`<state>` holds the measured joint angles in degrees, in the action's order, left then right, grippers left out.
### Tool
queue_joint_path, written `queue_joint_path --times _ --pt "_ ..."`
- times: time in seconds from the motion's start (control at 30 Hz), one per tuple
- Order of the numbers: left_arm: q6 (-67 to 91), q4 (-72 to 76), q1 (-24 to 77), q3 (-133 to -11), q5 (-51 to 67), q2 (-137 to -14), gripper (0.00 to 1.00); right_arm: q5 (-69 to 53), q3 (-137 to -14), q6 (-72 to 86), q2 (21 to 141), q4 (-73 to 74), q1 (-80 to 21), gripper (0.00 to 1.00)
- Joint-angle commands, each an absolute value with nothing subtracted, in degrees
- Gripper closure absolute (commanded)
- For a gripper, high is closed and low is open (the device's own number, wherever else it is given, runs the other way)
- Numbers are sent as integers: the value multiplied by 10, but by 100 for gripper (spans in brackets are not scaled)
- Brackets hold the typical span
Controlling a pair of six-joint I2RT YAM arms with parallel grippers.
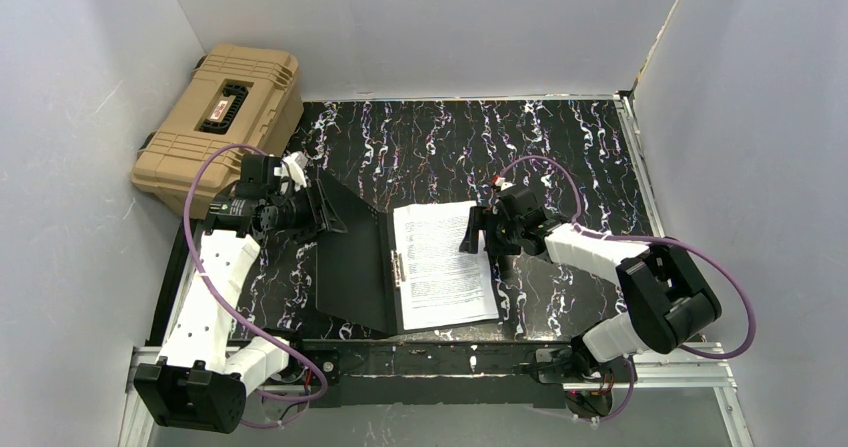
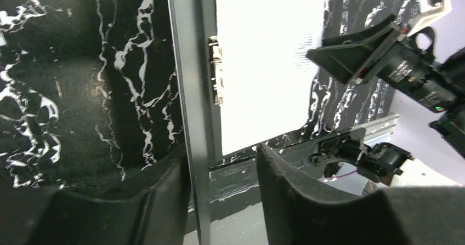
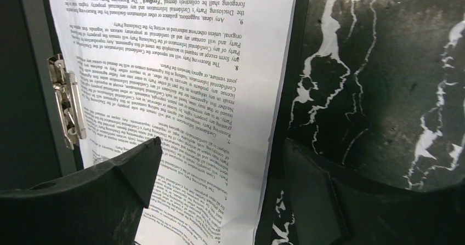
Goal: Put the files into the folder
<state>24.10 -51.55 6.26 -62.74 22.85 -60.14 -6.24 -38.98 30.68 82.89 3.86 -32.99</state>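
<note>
The folder (image 1: 350,262) lies open on the black marbled table, black inside up, with its left cover raised at a slant. The files (image 1: 445,264) lie flat on its right half beside the metal clip (image 3: 68,108). My left gripper (image 1: 322,207) is open and straddles the raised cover's far edge. In the left wrist view that edge (image 2: 192,91) runs between the fingers and touches the left finger (image 2: 164,201), with a gap to the other. My right gripper (image 1: 472,232) is open and hovers over the files' right edge (image 3: 181,64), one finger (image 3: 131,168) above the print.
A tan ribbed hard case (image 1: 220,127) stands at the back left, partly off the mat. Grey walls close in the left, back and right. A metal rail (image 1: 440,362) runs along the near edge by the arm bases.
</note>
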Motion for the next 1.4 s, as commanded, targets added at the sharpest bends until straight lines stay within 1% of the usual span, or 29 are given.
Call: queue_joint_path --times 0.0,0.07,0.2,0.4,0.57,0.77,1.07,1.2,1.37 --pt "253 -478 62 -640 289 -593 52 -120 -351 339 853 17 -333 10" --pt "263 -455 62 -634 317 -595 46 -129 -342 347 854 6 -334 10" --pt "286 -408 63 -620 367 -593 39 -136 -327 361 852 -22 -340 11" --pt "354 -304 72 -591 421 -572 33 -136 -311 381 849 -43 -350 11" --pt "419 -202 106 -548 427 -559 26 -136 -310 386 844 -46 -353 11" --pt "466 -98 178 -499 377 -568 24 -112 -322 377 815 -9 -353 10" --pt "515 21 274 -453 308 -635 22 61 -360 370 659 141 -353 10" --pt "512 30 313 -456 274 -682 22 115 -379 371 594 184 -352 10" --pt "507 34 336 -473 269 -721 22 148 -402 364 539 214 -352 8"
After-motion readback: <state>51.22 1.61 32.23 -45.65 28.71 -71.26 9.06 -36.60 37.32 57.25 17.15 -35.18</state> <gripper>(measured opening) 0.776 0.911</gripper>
